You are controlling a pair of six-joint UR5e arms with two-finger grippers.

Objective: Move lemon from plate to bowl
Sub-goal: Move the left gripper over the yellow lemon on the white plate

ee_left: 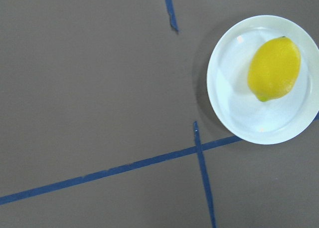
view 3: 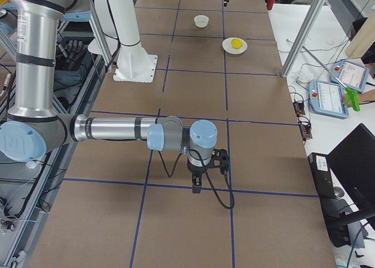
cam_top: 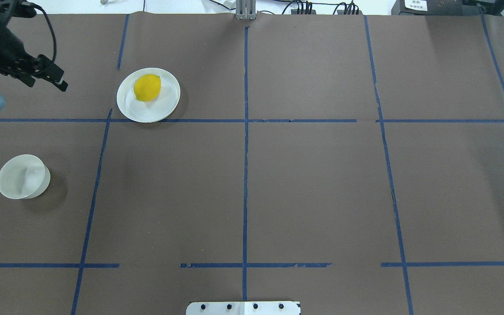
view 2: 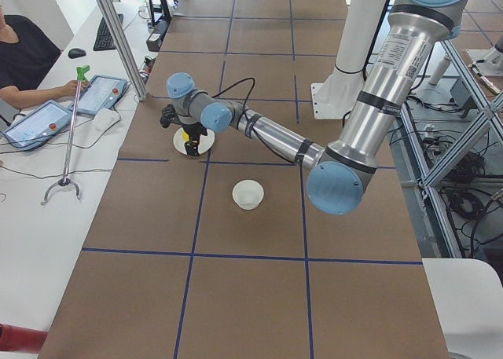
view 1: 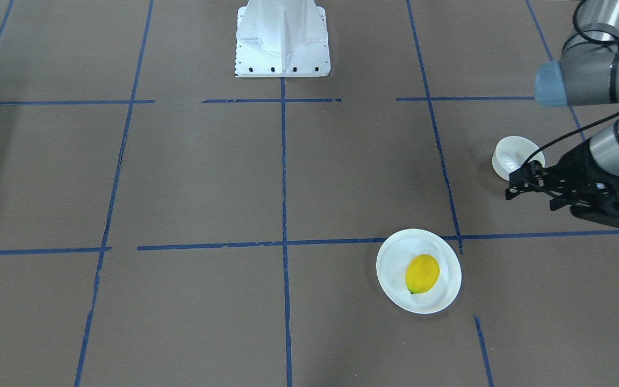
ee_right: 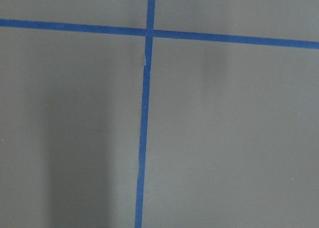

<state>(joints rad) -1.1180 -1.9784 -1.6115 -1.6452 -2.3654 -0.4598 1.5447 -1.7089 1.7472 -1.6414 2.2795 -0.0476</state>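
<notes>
I see the lemon (cam_top: 147,87) lying on the plate (cam_top: 149,113), off-centre toward the far rim. In the overhead view its long axis slants from near-left to far-right, green tip at the far end. The bowl (cam_top: 23,176) sits well apart, nearer the robot. The left gripper (cam_top: 57,78) hovers left of the plate, jaws parted, holding nothing. The right gripper is holding nothing.
</notes>
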